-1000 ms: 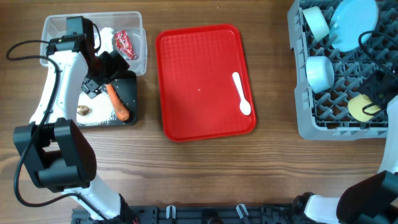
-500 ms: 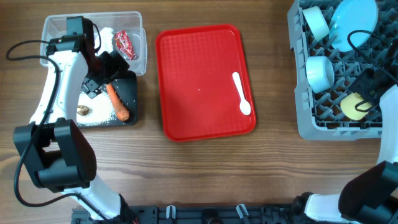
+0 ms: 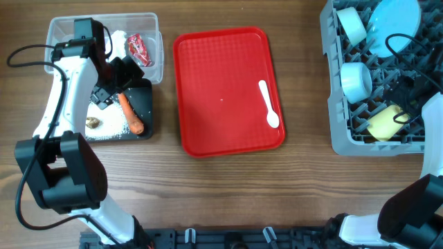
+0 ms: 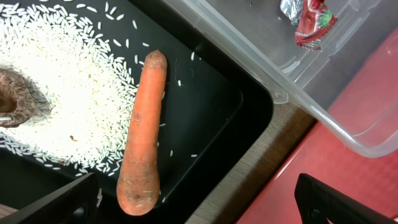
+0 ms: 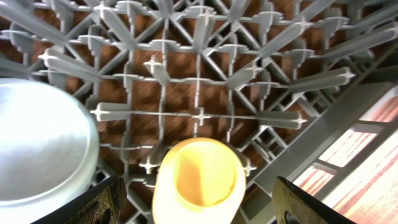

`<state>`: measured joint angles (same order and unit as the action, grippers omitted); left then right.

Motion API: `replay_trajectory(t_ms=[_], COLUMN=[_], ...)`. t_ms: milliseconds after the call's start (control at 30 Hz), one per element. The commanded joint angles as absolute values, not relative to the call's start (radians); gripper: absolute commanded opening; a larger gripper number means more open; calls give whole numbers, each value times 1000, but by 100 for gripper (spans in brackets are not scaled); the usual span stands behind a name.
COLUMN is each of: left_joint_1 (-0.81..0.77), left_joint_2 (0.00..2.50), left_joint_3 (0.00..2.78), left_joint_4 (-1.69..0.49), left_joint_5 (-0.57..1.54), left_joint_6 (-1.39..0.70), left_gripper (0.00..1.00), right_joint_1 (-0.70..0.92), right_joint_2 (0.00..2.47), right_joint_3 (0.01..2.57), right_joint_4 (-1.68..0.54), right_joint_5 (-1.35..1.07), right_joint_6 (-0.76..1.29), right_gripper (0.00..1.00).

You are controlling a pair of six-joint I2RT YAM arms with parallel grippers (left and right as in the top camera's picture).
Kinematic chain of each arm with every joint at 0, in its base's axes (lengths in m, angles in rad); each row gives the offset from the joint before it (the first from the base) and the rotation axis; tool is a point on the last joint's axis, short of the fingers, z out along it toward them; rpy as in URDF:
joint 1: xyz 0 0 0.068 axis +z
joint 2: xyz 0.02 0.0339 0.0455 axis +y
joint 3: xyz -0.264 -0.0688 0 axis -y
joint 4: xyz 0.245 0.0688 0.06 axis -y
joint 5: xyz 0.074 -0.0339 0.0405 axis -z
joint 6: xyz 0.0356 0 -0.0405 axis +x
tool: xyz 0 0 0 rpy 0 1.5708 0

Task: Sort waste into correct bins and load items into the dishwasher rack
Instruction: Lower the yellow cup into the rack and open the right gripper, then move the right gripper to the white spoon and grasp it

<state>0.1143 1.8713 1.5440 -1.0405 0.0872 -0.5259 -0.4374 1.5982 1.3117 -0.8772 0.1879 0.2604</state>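
Your black tray (image 4: pixel 217 106) holds carrot (image 4: pixel 143 130) and rice (image 4: pixel 62 81), your rack (image 5: pixel 199 115) the yellow cup (image 5: pixel 199 177); left hand (image 4: pixel 202 200) and right hand (image 5: pixel 196 202) hang wide.

1. In the overhead view the dishwasher rack (image 3: pixel 334 117) runs off the top and right edges at upper right, and the pale blue plate (image 3: pixel 394 24) is cut by the top edge
2. At upper left the left arm (image 3: pixel 66 90) covers part of the clear tub (image 3: pixel 158 41) and black tray (image 3: pixel 147 104); the white tissue (image 3: pixel 118 40) shows only partly
3. In the left wrist view the brown lump (image 4: pixel 15 99) is cut by the left edge and the red wrapper (image 4: pixel 311 22) by the top
4. In the right wrist view the right gripper (image 5: pixel 196 208) shows only fingertips at the lower corners, the yellow cup (image 5: pixel 199 180) is cut off at the bottom, and the light blue bowl (image 5: pixel 43 155) is blurred and cut off at lower left
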Motion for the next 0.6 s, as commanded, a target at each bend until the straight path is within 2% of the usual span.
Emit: replay_trajectory(t_ms=[0,200,367,567], left_joint_1=[116,116,116,116], left_joint_2=[1844,1844,1844,1844], left_joint_3=[1565,1565,1565,1565], left_joint_4=[-1040,-1040,-1040,-1040], left_joint_5=[78,78,78,78], left_joint_6=[-525,-525,-525,-525], left_gripper=[100,100,100,100], right_joint_1=[-435,-435,-429,-265], right_joint_2=[1565,1465,1395,1370], right_joint_3=[1317,1319,1319,1319], right_joint_4=[-877,-882,-881,-877], right_joint_5=[102,12,-210,-220], right_joint_6=[242,206,146,131], right_gripper=[78,78,76,78])
